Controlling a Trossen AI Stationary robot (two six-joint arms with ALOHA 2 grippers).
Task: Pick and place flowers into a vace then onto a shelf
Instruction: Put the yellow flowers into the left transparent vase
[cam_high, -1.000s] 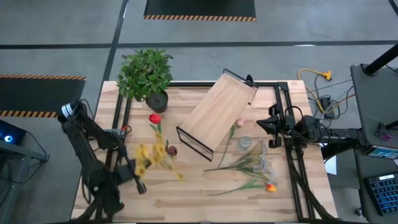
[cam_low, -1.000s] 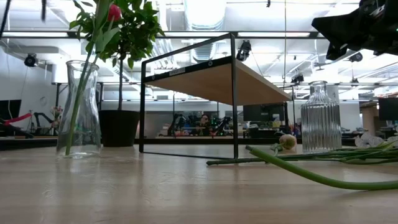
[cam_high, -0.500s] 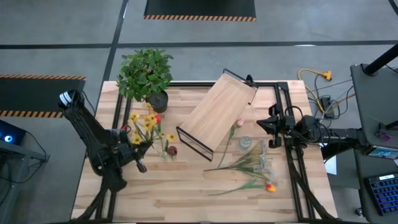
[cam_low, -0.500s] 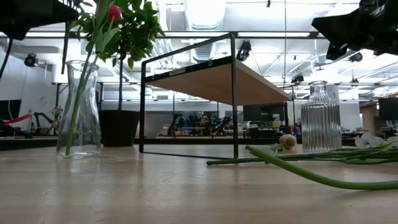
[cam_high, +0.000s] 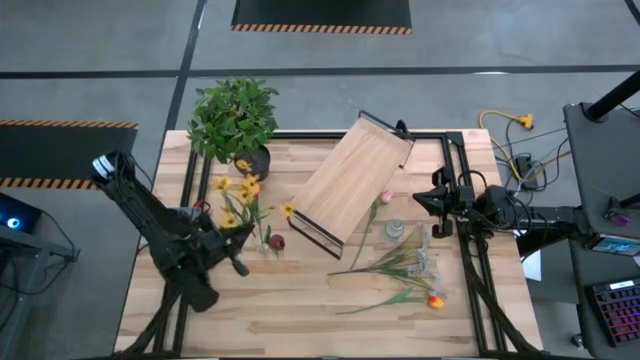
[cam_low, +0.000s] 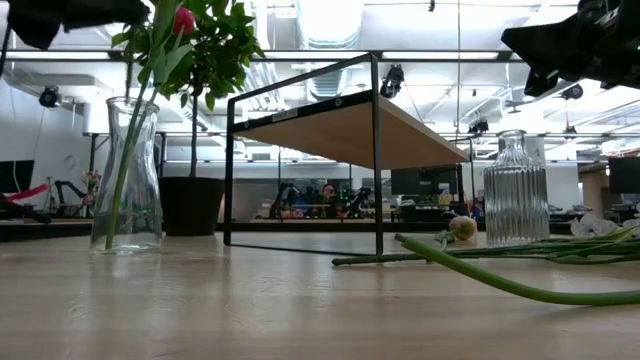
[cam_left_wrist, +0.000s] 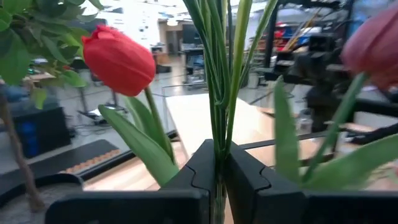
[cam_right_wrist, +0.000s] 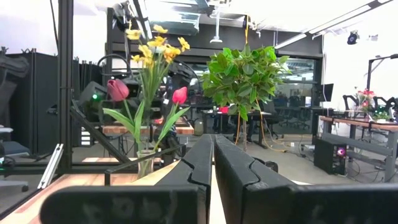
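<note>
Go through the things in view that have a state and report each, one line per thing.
Left tool: shut on yellow flowers, held above the clear vase.
Right tool: shut, empty, waiting at the table's right edge.
Clear vase: upright, red tulip in it.
Ribbed vase: upright, empty.
Loose flowers: lying flat on the table.
Shelf: standing, nothing on top.

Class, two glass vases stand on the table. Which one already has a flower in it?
The smooth clear vase near the potted plant; a red tulip stands in it. The ribbed vase beside the loose flowers is empty.
</note>
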